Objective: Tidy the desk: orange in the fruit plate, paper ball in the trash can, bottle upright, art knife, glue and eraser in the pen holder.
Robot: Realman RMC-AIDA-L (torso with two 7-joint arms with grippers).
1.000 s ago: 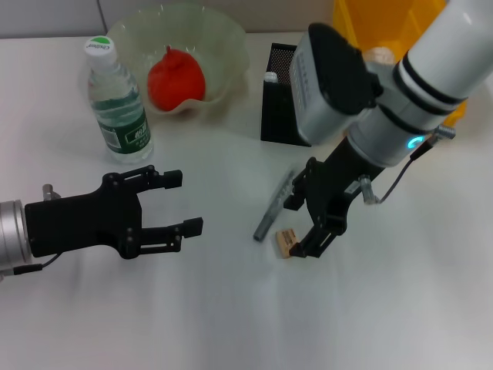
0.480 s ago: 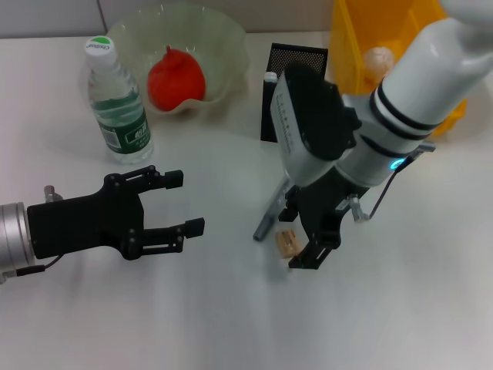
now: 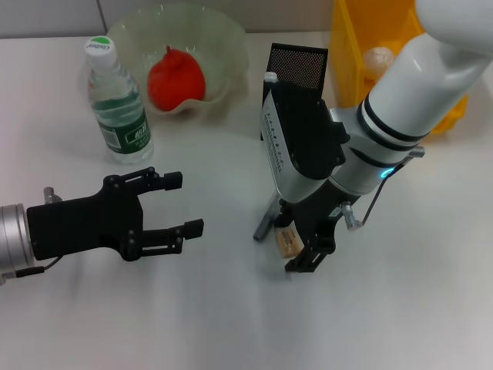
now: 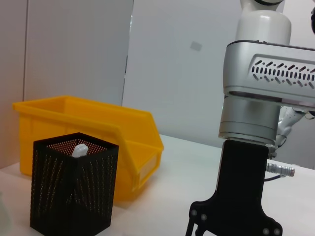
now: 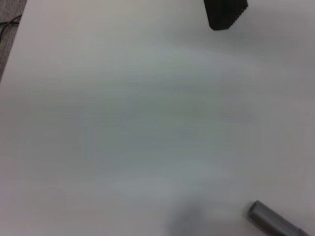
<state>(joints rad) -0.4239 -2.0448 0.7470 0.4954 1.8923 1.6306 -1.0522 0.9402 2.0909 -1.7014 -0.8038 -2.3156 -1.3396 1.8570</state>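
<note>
The tan eraser (image 3: pixel 288 240) lies on the white table between the fingers of my right gripper (image 3: pixel 296 243), which stands open over it. The grey art knife (image 3: pixel 266 220) (image 5: pixel 275 222) lies just left of it, partly under the right wrist. The orange (image 3: pixel 176 77) sits in the pale-green fruit plate (image 3: pixel 227 42). Left of the plate the bottle (image 3: pixel 118 104) stands upright. The paper ball (image 3: pixel 378 58) rests inside the yellow trash can (image 3: pixel 350 31) (image 4: pixel 98 129). The black mesh pen holder (image 3: pixel 296 65) (image 4: pixel 74 189) holds a white-capped item (image 4: pixel 79 149). My left gripper (image 3: pixel 187 202) hovers open at the front left, holding nothing.
The right arm's white forearm (image 3: pixel 416 77) crosses in front of the trash can. Bare table (image 3: pixel 231 324) spreads across the front and between the two grippers. The left wrist view shows the right arm's wrist (image 4: pixel 256 113) past the pen holder.
My right arm has swung left and down, bringing its fingers around the eraser and uncovering the top of the pen holder. The eraser and the left arm have stayed put.
</note>
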